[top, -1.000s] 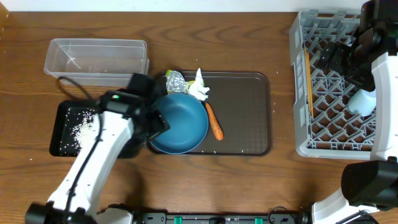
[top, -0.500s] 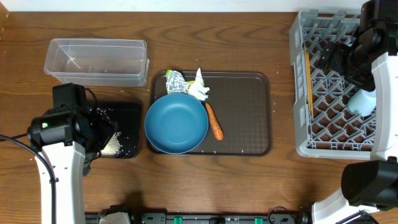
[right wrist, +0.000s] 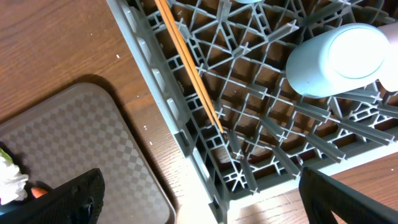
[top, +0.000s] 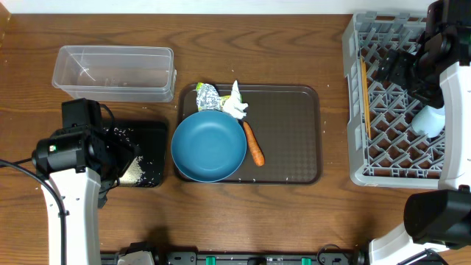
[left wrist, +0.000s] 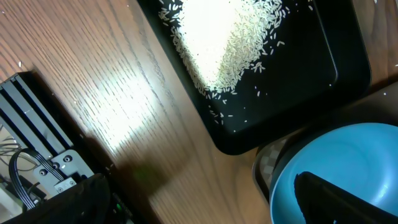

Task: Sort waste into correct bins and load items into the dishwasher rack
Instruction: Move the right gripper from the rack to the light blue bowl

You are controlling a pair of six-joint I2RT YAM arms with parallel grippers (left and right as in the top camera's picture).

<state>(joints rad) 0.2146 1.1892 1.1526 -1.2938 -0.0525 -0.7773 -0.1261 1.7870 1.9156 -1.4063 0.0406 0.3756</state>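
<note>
1. Left gripper [left wrist: 205, 205] hung spread wide and empty by the shallow black tray [left wrist: 311, 93], white rice grains [left wrist: 230, 43] heaped inside.
2. Glossy round blue plate [left wrist: 348, 162] sat just beside the tray.
3. Right gripper [right wrist: 199, 202] gaped empty over the grey lattice rack [right wrist: 155, 87]; in it lay thin wooden chopsticks [right wrist: 189, 74] and a pale blue cup [right wrist: 339, 59], seemingly upturned.

Seems a robot lab staged as a kitchen: bare wood table [top: 294, 44] with white robot arms [top: 73, 199], loose cables [left wrist: 22, 186] and a metal rail [left wrist: 31, 118] at its edge, dish rack [top: 352, 147] on top.
</note>
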